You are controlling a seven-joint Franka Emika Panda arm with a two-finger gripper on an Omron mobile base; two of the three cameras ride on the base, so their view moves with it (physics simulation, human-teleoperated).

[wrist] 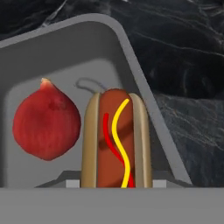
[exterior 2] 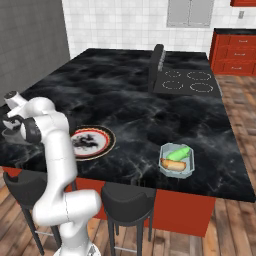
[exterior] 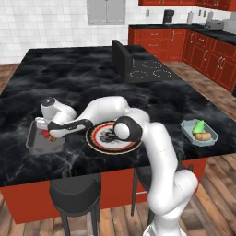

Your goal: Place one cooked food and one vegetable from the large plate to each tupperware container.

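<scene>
The grey tupperware container (exterior: 31, 140) sits at the counter's left front, and its wall (wrist: 131, 65) rises around two foods. Inside lie a red onion (wrist: 46, 124) and a hot dog (wrist: 116, 135) with red and yellow sauce. My gripper (exterior: 50, 134) is down inside this tub, and in the hand view the gripper (wrist: 116, 183) is shut on the hot dog's near end. The large plate (exterior: 99, 143) with its red-orange rim lies just right of the tub, partly behind my arm. At the right front, the pale tupperware container (exterior: 186, 129) holds a green vegetable (exterior: 198, 125) and another hot dog (exterior: 203, 136).
A cooktop (exterior: 150, 69) with a dark upright panel (exterior: 120, 59) lies at the counter's far side. Dark stools (exterior: 73, 193) stand under the near counter edge. Red cabinets (exterior: 207, 53) line the right wall.
</scene>
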